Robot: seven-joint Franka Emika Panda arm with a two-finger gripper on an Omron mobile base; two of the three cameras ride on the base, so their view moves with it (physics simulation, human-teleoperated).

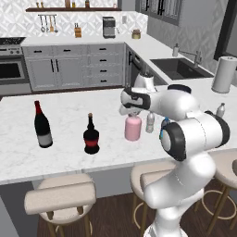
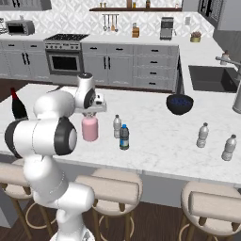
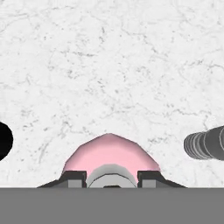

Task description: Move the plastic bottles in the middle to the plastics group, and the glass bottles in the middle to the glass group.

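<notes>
**Marble island, pink bottle in the claw**

White marble with faint grey veining covers the tabletop (image 1: 69, 134), a long kitchen island with round padded stools (image 1: 60, 196) tucked under its near edge. Behind it run grey cabinets, an oven (image 2: 66, 61), a dark sink (image 1: 178, 67) and a patterned tile wall.

Near the middle of the tabletop stands the pink bottle (image 1: 133, 128), a squat matte cylinder with rounded shoulders and a short pale neck. The claw (image 3: 111, 177) is closed on that neck from above; in the hand view its dark fingertips (image 3: 73, 177) sit on either side of the grey neck.

Just beside the pink bottle stand the small clear bottle (image 2: 117, 126) with a whitish cap and the dark bottle (image 2: 124, 137) with a blue label and cap.

Well off to one side are the tall wine bottle (image 1: 42, 125), dark and glossy with a red top and grey label, and the squat dark bottle (image 1: 91, 135) with a red label. Toward the other end stand two clear ribbed bottles (image 2: 203, 135), apart from a dark bowl (image 2: 179, 103).
</notes>
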